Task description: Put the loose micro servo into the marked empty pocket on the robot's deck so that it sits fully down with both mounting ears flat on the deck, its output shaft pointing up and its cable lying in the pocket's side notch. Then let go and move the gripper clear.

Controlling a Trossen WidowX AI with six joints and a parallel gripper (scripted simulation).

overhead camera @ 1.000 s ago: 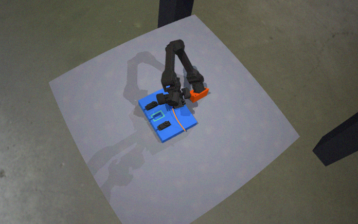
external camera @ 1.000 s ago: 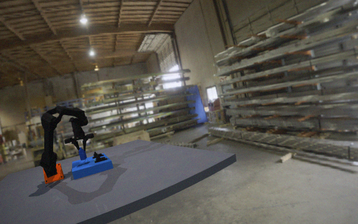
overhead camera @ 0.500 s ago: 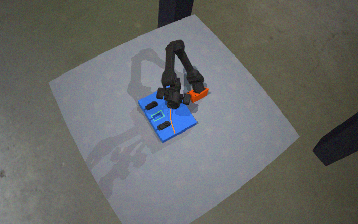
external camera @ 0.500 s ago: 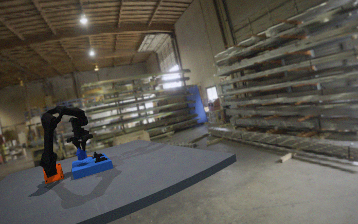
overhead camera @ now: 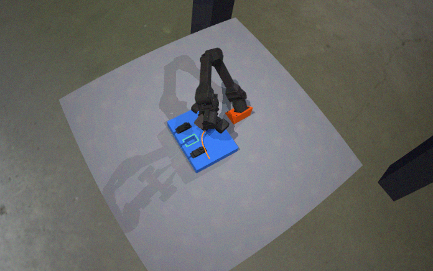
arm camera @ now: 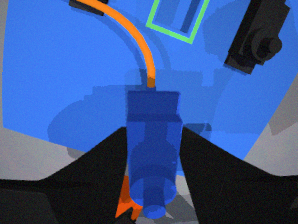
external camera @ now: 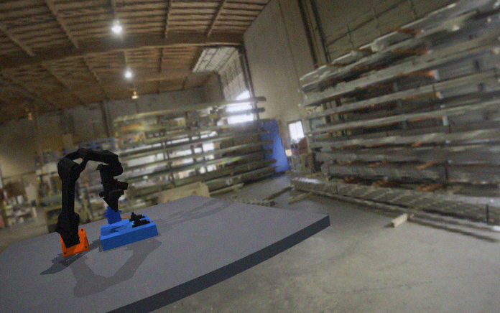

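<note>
High warehouse with wooden ceiling (external camera: 140, 42), hanging lights (external camera: 116, 27), long loaded racks (external camera: 372, 136), bright window (external camera: 295, 130), concrete floor (external camera: 354, 265).

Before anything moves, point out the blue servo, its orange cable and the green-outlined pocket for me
Blue servo (external camera: 113, 215) (arm camera: 153, 145): exterior and wrist views, on its body.
Orange cable (overhead camera: 202, 140) (arm camera: 134, 30): top and wrist views, along its curve.
Green-outlined pocket (overhead camera: 191, 140): top view, inside the outline.
</note>
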